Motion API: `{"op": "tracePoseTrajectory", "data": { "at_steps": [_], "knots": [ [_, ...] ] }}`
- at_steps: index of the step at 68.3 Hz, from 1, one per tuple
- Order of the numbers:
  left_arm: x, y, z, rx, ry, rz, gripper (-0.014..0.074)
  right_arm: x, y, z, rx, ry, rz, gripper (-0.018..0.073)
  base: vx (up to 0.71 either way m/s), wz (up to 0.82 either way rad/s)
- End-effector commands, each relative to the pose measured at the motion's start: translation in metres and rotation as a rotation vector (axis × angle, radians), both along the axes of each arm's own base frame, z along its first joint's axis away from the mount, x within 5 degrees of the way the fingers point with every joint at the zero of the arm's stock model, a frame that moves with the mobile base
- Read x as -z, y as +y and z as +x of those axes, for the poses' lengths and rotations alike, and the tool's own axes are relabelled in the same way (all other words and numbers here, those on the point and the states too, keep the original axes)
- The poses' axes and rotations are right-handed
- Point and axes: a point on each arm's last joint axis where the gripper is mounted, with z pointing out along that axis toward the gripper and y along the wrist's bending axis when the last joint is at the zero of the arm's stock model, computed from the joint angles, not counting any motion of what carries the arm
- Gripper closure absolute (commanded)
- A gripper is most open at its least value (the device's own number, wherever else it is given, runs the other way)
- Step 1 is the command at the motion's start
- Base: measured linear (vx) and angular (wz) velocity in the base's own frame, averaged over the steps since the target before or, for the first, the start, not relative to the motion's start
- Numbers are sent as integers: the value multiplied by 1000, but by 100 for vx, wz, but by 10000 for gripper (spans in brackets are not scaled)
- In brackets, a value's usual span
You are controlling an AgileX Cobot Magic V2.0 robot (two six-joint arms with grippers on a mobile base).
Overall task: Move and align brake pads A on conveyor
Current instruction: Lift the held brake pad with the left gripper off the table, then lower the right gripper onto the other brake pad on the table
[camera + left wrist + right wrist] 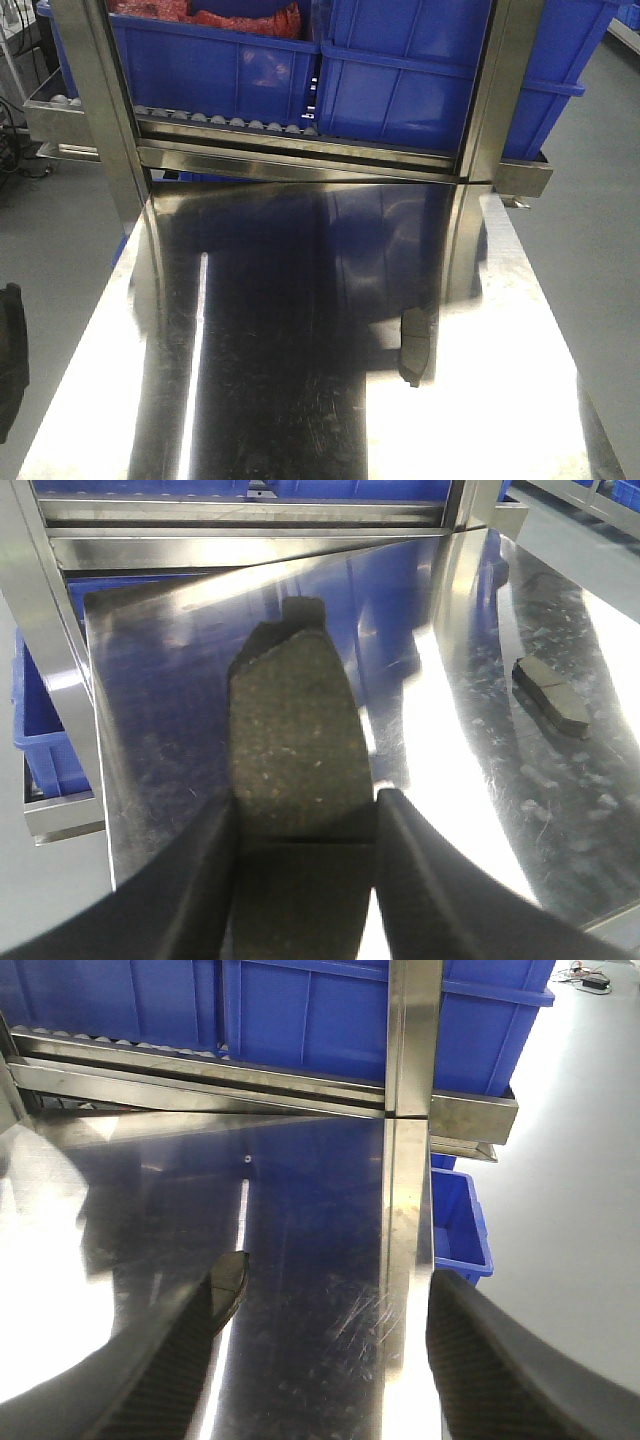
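Observation:
In the left wrist view my left gripper (308,800) is shut on a brake pad A (295,720), a dark grey-brown speckled pad pointing away from me, its end tab up. It hangs over the shiny steel table (170,680). A second brake pad A (550,692) lies flat on the steel to the right, also seen in the front view as the brake pad A (413,345). My right gripper (338,1278) is open over bare steel with nothing between its fingers. The conveyor is the shiny steel table.
Blue bins (420,80) stand on a roller rack behind the steel table (300,300). Upright steel posts (95,100) frame the rack. A smaller blue bin (460,1220) sits on the floor off the table's right edge. A dark object (10,360) is at the left edge.

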Motion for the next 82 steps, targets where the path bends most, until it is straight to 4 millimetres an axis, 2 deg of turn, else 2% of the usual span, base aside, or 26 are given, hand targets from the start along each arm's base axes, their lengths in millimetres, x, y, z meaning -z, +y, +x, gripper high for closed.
{"op": "tracePoseTrajectory", "data": {
  "at_steps": [1,6,13,27,39,47,58,72,82],
  "knots": [
    [-17,-2,2,11,-104,-48,603,-13,0,2,2,-78,11,106,0,0],
    [-17,-2,2,11,-105,-48,603,-15,1,6,-1,-45,18,106,0,0],
    [-17,-2,2,11,-104,-48,603,-20,5,22,-4,59,23,106,0,0],
    [-17,-2,2,11,-105,-48,603,-25,15,78,-7,337,37,106,0,0],
    [-17,-2,2,11,-105,-48,603,-12,23,131,-1,563,9,106,0,0],
    [-17,-2,2,11,-105,-48,603,5,28,167,10,701,-2,106,0,0],
    [-17,-2,2,11,-105,-48,603,24,34,207,28,827,-3,106,0,0],
    [-17,-2,2,11,-105,-48,603,40,46,243,20,972,56,106,0,0],
    [-17,-2,2,11,-105,-48,603,49,71,262,-14,1015,34,106,0,0]
  ]
}}
